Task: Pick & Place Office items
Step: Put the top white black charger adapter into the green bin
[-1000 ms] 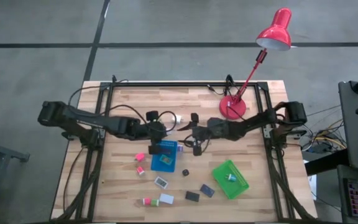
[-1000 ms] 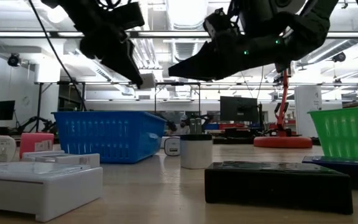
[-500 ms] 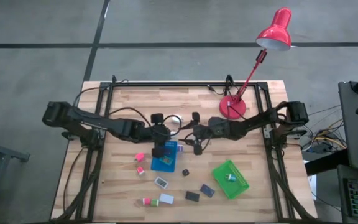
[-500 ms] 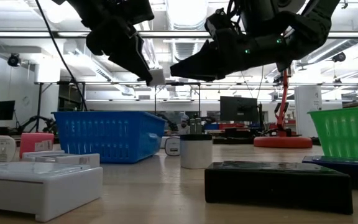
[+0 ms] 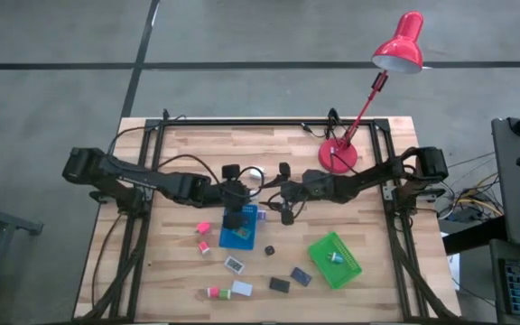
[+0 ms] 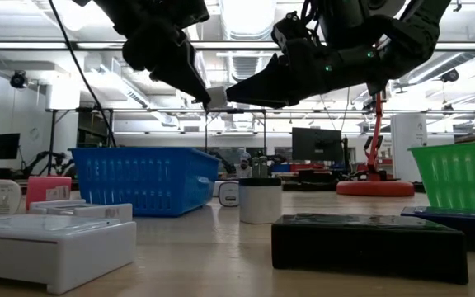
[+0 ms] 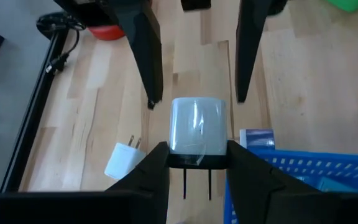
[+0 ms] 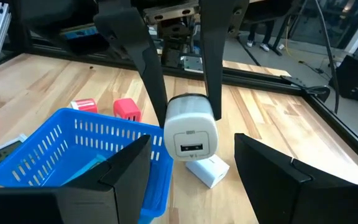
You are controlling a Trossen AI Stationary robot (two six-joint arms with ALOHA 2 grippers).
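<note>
Between the fingers of the left gripper (image 7: 196, 163) sits a small white charger (image 7: 196, 124), clenched by its sides with its two prongs pointing back toward the wrist. It hangs beyond the far rim of the blue basket (image 8: 73, 146). The right gripper (image 8: 191, 162) hovers just opposite with its fingers parted and nothing in them. To do this well, I judge the left arm should hold the charger still for the right gripper to close on before letting go. A pale blue item lies inside the basket already; the green basket (image 5: 334, 260) holds one small piece. Another white charger (image 7: 123, 160) lies on the table beside the blue basket.
</note>
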